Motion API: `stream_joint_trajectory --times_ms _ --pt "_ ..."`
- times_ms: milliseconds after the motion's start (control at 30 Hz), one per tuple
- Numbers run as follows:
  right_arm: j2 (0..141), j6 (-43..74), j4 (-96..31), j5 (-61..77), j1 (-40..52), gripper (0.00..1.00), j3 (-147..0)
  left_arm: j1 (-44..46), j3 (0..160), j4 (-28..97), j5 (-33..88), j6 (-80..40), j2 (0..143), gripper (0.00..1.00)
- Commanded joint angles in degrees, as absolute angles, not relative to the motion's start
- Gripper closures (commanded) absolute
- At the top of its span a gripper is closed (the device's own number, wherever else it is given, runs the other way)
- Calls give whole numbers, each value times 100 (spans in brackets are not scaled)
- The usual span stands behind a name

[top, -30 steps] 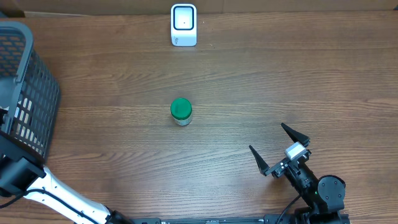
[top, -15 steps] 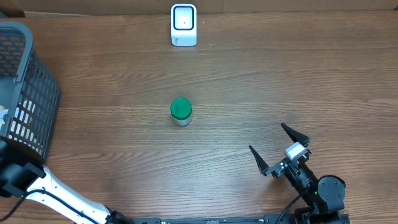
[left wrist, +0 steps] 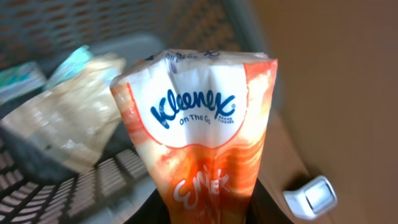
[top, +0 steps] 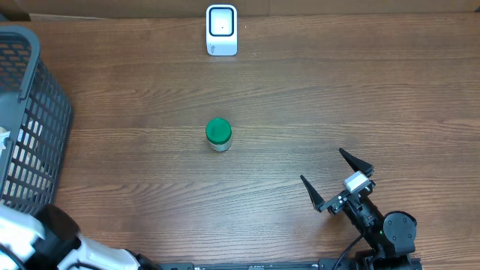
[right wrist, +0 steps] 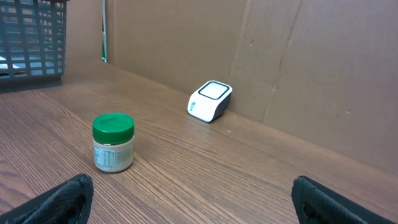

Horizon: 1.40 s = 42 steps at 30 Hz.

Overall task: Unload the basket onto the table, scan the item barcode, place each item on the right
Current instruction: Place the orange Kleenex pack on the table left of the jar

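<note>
Left gripper (left wrist: 208, 213) is pinching the lower end of an orange-and-white Kleenex tissue pack (left wrist: 199, 124). Its dark fingers are showing only at the bottom edge of the left wrist view, one on each side of the pack. The pack is rising straight out of the jaws, logo facing the camera. The grey mesh basket (left wrist: 74, 186) is filling the view behind it, with other wrapped items (left wrist: 68, 124) lying inside.

The pack is hidden in the overhead view.

The white barcode scanner (top: 222, 30) is sitting at the far edge of the table (top: 337, 90), well apart from the basket at the left.

Right gripper (top: 322, 165) is resting near the front right of the table, jaws spread wide and empty. It is pointing toward the scanner, with a green-lidded jar (top: 218, 134) standing mid-table.
</note>
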State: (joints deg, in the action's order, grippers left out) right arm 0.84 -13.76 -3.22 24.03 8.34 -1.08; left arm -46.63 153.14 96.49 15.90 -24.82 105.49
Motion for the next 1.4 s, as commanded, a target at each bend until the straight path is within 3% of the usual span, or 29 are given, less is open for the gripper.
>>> stream_joint_trajectory --times_ms 0,167,300,600,967,1233,1367 --pt "16 -1347 -314 2423 862 0 -47 -4200 15362 9682 2261 -1603 10027 78" --pt "16 -1347 -314 2423 862 0 -47 -2746 14940 9682 2169 -1326 9362 76" --pt "16 -1347 -314 2423 862 0 -47 -1500 14062 9682 1393 -1284 9059 71" --pt "16 -1347 -314 2423 862 0 -47 58 10962 9155 685 -1459 9120 72" --pt "16 -1347 -314 2423 862 0 -47 751 7710 6383 445 -1726 9631 65" --pt "16 -1347 -314 2421 862 0 -47 768 7284 5356 593 -1686 10154 43" --pt "16 -1347 -314 2421 862 0 -47 788 7308 5258 711 -1688 10259 40"
